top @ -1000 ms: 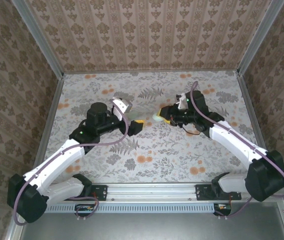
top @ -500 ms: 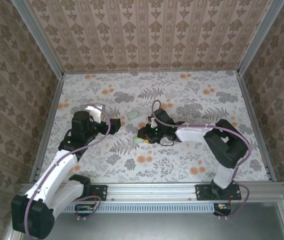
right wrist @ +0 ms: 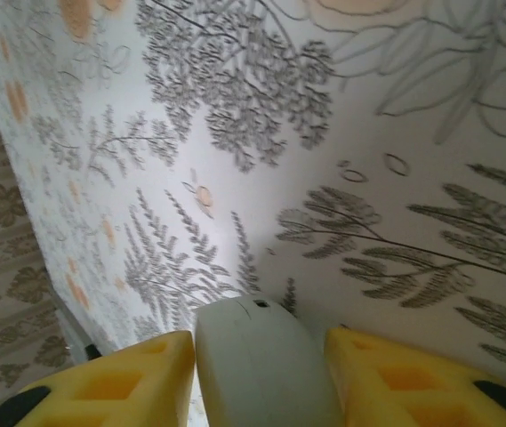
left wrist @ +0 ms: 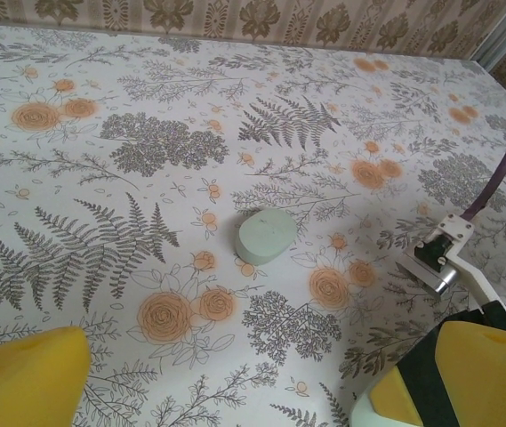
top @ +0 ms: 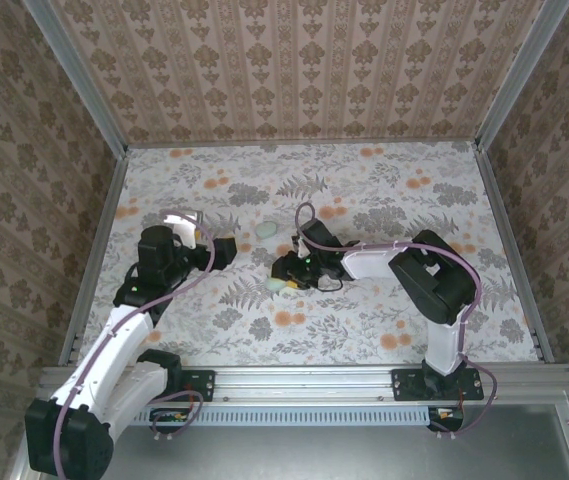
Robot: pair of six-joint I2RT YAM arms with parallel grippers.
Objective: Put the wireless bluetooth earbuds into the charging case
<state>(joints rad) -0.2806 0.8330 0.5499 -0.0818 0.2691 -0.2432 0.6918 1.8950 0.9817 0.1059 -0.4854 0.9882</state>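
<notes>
The pale green charging case [right wrist: 253, 365] rests on the flowered table, its port hole facing away from me. It sits between the yellow fingers of my right gripper [right wrist: 260, 356], which is low over the table. The left finger touches it and a gap shows at the right finger, so the gripper is open. In the top view the case [top: 279, 284] lies just under that gripper [top: 286, 272]. My left gripper [top: 222, 250] hovers to the left, open and empty, and sees the case's edge [left wrist: 368, 416]. The earbuds are hidden.
A separate pale green oval piece [top: 266, 230] lies flat on the table [top: 384, 310] between the two grippers, at the middle of the left wrist view [left wrist: 266, 236]. Patterned walls close in the back and both sides.
The right arm came down and left, setting the case on the table, and its jaws have just widened. The left arm drew back to the left, still open.
</notes>
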